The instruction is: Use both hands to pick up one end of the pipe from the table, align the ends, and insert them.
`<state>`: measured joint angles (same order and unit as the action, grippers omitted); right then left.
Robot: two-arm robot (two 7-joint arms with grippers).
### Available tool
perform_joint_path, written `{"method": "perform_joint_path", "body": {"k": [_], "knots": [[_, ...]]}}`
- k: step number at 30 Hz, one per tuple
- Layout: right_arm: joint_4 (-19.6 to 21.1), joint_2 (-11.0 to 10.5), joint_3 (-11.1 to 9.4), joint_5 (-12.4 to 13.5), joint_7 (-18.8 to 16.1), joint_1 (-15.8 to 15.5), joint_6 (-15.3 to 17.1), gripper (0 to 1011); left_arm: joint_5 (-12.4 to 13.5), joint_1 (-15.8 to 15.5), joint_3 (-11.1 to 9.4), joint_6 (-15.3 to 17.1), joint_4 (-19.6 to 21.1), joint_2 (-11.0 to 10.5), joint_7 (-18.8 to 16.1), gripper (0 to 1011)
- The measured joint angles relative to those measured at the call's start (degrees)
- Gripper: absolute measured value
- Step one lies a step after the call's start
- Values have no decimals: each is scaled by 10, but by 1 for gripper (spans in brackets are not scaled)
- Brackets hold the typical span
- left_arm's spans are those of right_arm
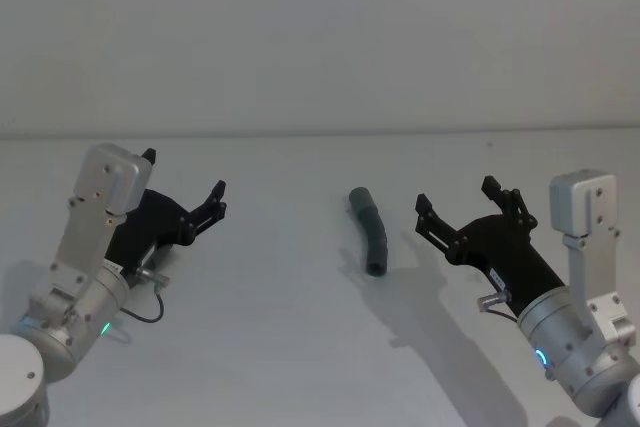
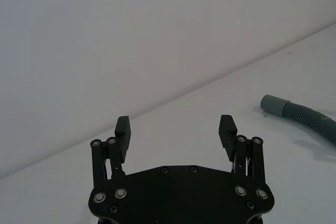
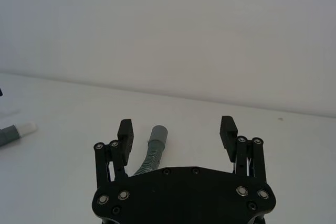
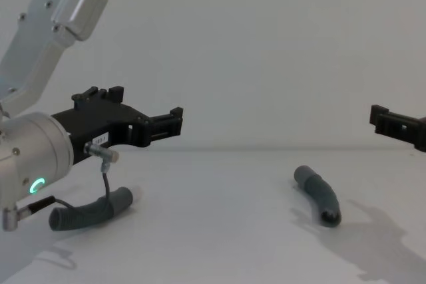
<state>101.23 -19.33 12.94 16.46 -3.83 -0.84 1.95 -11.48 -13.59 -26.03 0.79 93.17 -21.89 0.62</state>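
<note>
Right pipe piece (image 1: 368,232): lies on the desk (image 1: 300,347) right of centre; long axis runs near to far with a slight bend; smooth grey cuff at the far end, dark hollow mouth facing the robot in the chest view.
Left pipe piece (image 4: 90,209): lies on the desk under the left arm; long axis runs roughly left to right, its right end a little farther off; well apart from the right piece.
White-tipped collar (image 3: 16,131): shows off to one side in the right wrist view, flat on the desk; cannot tell from it how the rest of that piece lies.
Left gripper (image 1: 185,175): released, fingers spread; hangs above the desk over the left piece, grasping nothing.
Right gripper (image 1: 456,195): released, fingers spread; hangs just right of the right piece, pointing towards it; not touching.
In the way: a thin cable (image 4: 104,181) hangs from the left wrist just above the left piece.
Behind: pale grey wall (image 1: 320,37).
</note>
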Motion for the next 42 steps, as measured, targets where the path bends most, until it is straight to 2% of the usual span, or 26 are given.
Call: {"method": "perform_joint_path", "body": {"k": [28, 35, 42], "knots": [[0, 0, 0, 0, 0, 0, 0, 1002, -1, 0, 1, 1, 0, 0, 1, 1001], [0, 0, 0, 0, 0, 0, 0, 1002, -12, -1, 7, 24, 10, -6, 14, 1001], [0, 0, 0, 0, 0, 0, 0, 1002, -22, -5, 12, 78, 36, -18, 28, 1001]]}}
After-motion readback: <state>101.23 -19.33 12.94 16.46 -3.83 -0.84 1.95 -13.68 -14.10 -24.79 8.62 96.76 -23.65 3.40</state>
